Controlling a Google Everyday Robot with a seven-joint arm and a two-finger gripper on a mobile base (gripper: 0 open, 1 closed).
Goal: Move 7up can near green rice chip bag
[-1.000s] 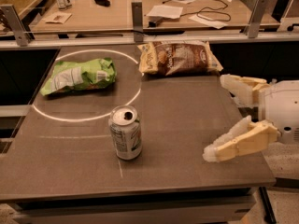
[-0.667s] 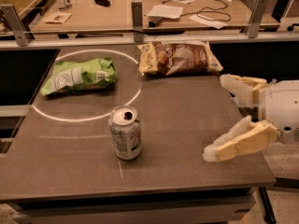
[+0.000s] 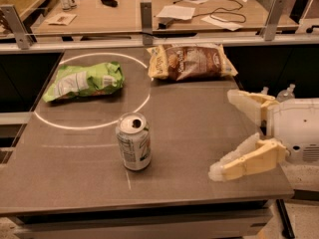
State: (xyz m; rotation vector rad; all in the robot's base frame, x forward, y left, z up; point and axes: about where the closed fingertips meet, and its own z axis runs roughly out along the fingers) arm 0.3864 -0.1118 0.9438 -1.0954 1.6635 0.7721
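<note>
The 7up can (image 3: 133,142) stands upright near the front middle of the grey table, silver top opened, white and green label facing me. The green rice chip bag (image 3: 84,80) lies flat at the back left, inside a white circle drawn on the table. My gripper (image 3: 225,133) is at the right edge of the table, well to the right of the can. Its two cream fingers are spread wide apart and hold nothing. One finger (image 3: 247,102) is nearer the back, the other (image 3: 245,161) nearer the front.
A brown and cream chip bag (image 3: 190,61) lies at the back right. A metal rail (image 3: 149,36) runs behind the table, with a wooden desk (image 3: 124,11) holding papers, cables and bottles beyond it. The table's front edge (image 3: 149,200) is close to the can.
</note>
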